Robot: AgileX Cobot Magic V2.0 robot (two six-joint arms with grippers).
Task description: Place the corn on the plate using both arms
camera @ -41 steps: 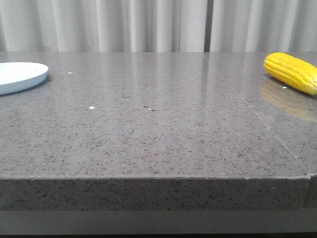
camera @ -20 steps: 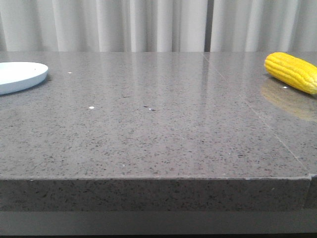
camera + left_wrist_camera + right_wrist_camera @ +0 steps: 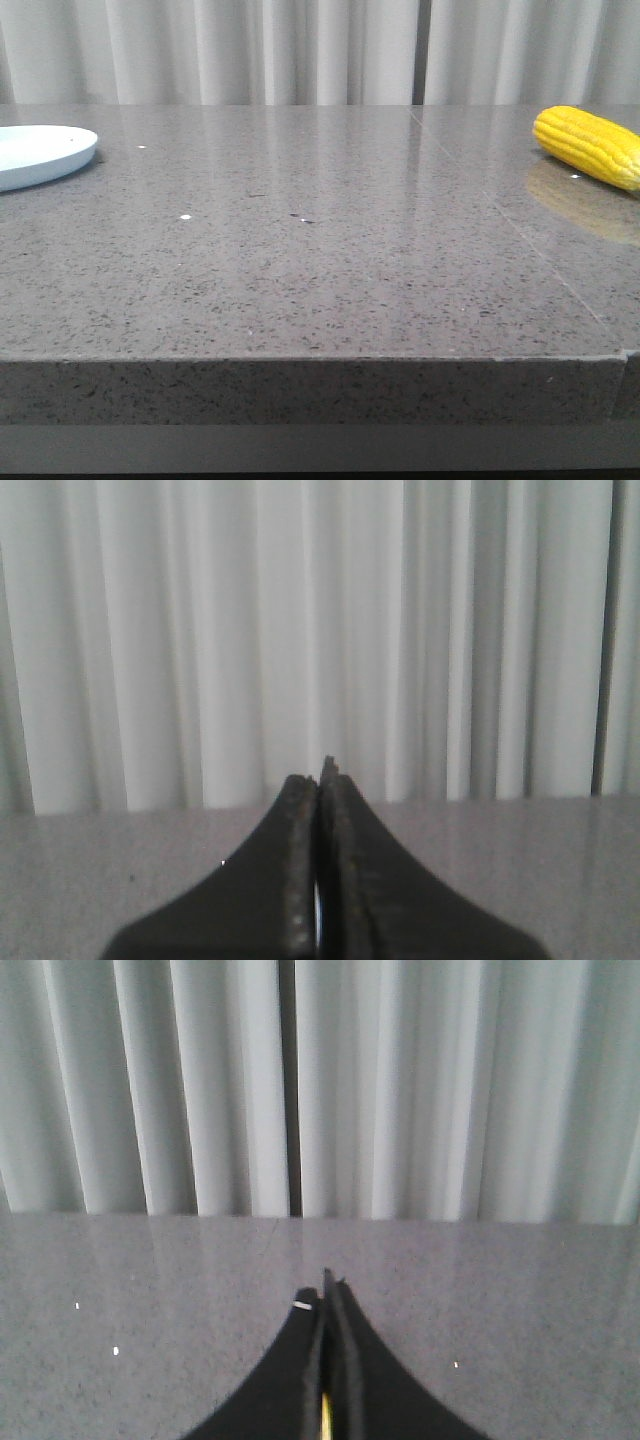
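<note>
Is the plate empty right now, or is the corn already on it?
Empty as far as visible: the plate sits bare at the table's left edge, partly cropped; the corn lies far right on the table.

No text, label, brand, number or sign can be read anywhere in these views: the corn (image 3: 590,146), the plate (image 3: 45,152), the grey speckled surface (image 3: 320,260) and the pale curtain (image 3: 300,50) are all unmarked.

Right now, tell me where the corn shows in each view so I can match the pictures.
Front view: the corn lies at the far right edge of the table, cut off by the frame.
Left wrist view: not in it.
Right wrist view: just a thin yellow sliver at the bottom centre, between the closed fingers.
Shared landmark: the pleated white curtain behind the grey table, seen in all three.
</note>
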